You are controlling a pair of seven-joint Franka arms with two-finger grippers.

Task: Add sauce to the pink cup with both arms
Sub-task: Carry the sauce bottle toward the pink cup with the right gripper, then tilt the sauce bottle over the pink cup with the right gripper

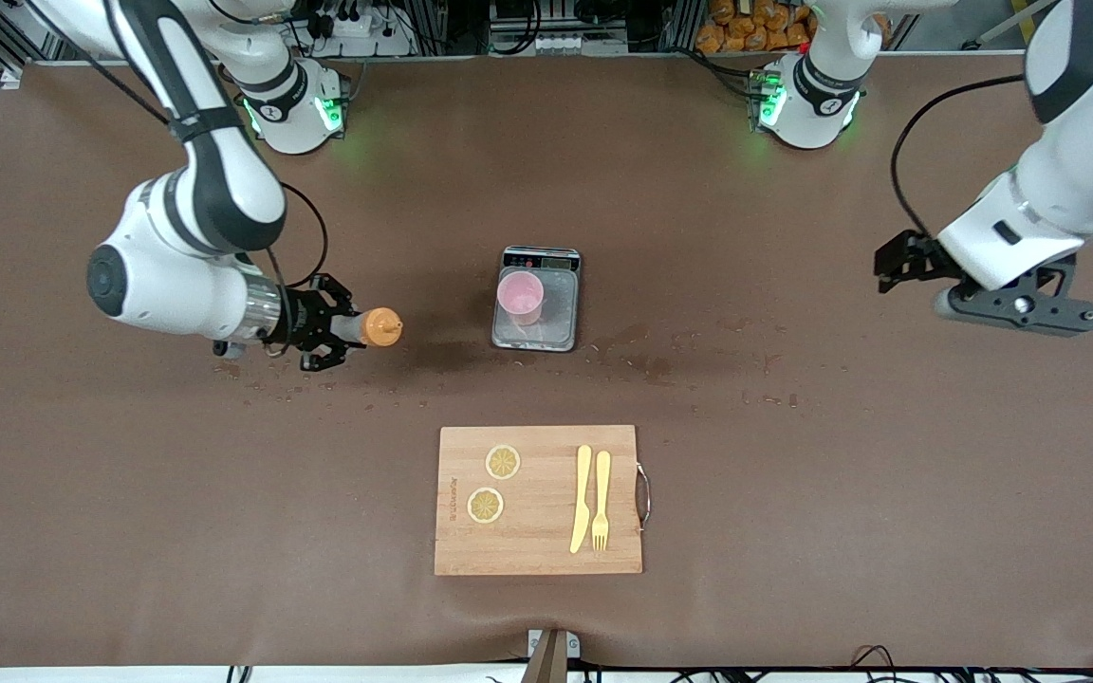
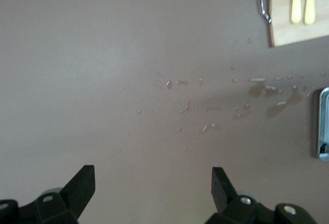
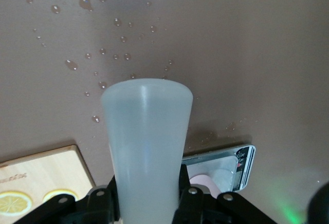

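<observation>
The sauce bottle (image 1: 357, 327), translucent whitish with an orange nozzle cap (image 1: 381, 327), lies tilted, cap end up, in my right gripper (image 1: 338, 327), which is shut on its body above the table, toward the right arm's end. The cap points at the pink cup (image 1: 520, 296). The cup stands upright on the grey scale plate (image 1: 556, 318). In the right wrist view the bottle (image 3: 146, 142) fills the middle between the fingers (image 3: 191, 196), with the cup's rim (image 3: 205, 188) and the scale (image 3: 231, 162) past it. My left gripper (image 1: 893, 261) is open and empty above bare table at the left arm's end; it also shows in the left wrist view (image 2: 152, 185).
A wooden cutting board (image 1: 539, 531) lies nearer the front camera than the scale, with two lemon slices (image 1: 503, 462), a yellow knife (image 1: 582, 498) and a fork (image 1: 601, 500). Liquid droplets (image 1: 641, 356) spot the brown table beside the scale and under the right gripper (image 2: 205, 108).
</observation>
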